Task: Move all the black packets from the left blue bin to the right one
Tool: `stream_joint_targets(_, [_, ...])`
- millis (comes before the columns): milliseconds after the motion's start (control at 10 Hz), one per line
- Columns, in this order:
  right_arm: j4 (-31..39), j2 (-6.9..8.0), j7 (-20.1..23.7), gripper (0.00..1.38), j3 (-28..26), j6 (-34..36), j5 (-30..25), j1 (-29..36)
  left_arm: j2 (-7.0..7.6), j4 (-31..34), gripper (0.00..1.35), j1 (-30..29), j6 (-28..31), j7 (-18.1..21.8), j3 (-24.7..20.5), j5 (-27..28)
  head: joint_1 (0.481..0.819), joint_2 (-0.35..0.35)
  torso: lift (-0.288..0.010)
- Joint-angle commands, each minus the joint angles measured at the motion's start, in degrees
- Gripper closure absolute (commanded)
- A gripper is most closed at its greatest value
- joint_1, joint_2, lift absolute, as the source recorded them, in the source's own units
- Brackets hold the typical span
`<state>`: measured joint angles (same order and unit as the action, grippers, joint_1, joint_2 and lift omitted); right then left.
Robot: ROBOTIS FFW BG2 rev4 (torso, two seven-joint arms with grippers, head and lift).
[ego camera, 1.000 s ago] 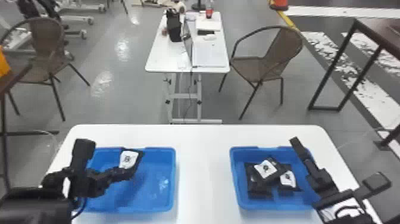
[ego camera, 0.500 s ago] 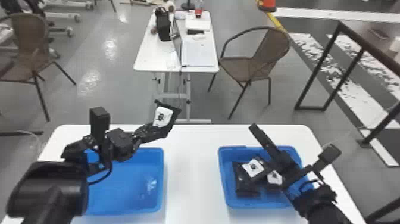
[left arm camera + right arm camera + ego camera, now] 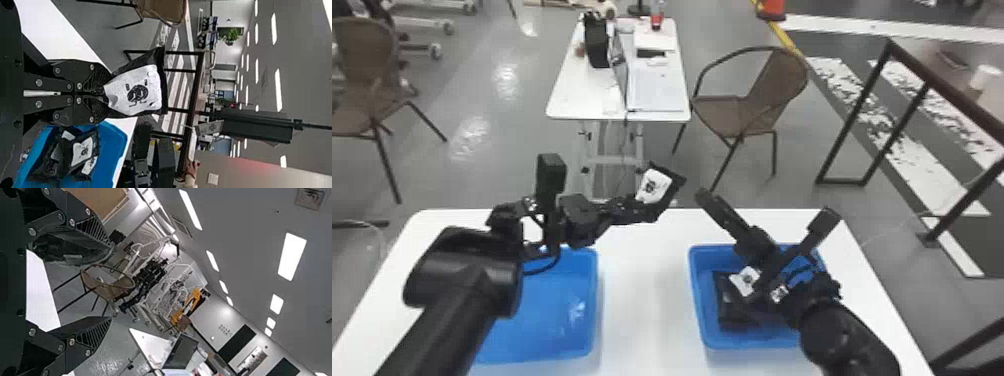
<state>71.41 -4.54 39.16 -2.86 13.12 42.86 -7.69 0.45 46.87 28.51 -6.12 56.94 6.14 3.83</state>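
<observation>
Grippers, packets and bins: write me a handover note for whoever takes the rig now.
Left gripper: shut on a black packet, held up near the table's far edge, between the bins in the head view.
Right gripper: open, holding nothing, raised by the right bin.
Done: at least two black packets lie in the right bin.
Left: put the held packet in there too, then check the left blue bin; the arm hides part of it.
</observation>
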Motion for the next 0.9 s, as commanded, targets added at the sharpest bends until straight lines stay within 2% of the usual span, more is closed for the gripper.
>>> stream_joint_targets(0, [-0.48, 0.32, 0.13, 0.42, 1.63, -0.11, -0.06, -1.01, -0.60, -1.61, 1.21, 1.46, 0.23, 0.27, 2.30, 0.03, 0.695, -0.125, 0.000])
stream_joint_targets(400, [-0.30, 0.94, 0.92, 0.41, 4.53, -0.29, -1.12, -2.68, -0.60, -2.75, 1.21, 2.25, 0.75, 0.27, 4.94, -0.93, 0.695, -0.115, 0.000])
stream_joint_targets(500, [-0.92, 1.20, 0.92, 0.65, 4.53, -0.29, -2.17, -3.03, -0.60, -2.75, 1.21, 2.52, 0.75, 0.27, 5.47, -1.20, 0.695, -0.112, 0.000])
stream_joint_targets(600, [-0.92, 1.20, 0.92, 1.02, 4.79, -0.29, -2.52, -3.12, -0.60, -2.75, 1.21, 2.60, 0.75, 0.27, 5.73, -1.20, 0.695, -0.108, 0.000])
stream_joint_targets(700, [-0.74, 1.38, 0.92, 1.13, 4.79, -0.82, -3.14, -2.94, -0.60, -2.75, 1.21, 2.52, 0.75, 0.27, 5.64, -1.55, 0.695, -0.107, 0.000])
stream_joint_targets(800, [-0.48, 1.47, 0.92, 1.15, 4.97, -1.34, -3.40, -2.59, -0.60, -2.75, 1.21, 2.52, 0.67, 0.19, 5.38, -1.64, 0.695, -0.106, 0.000])
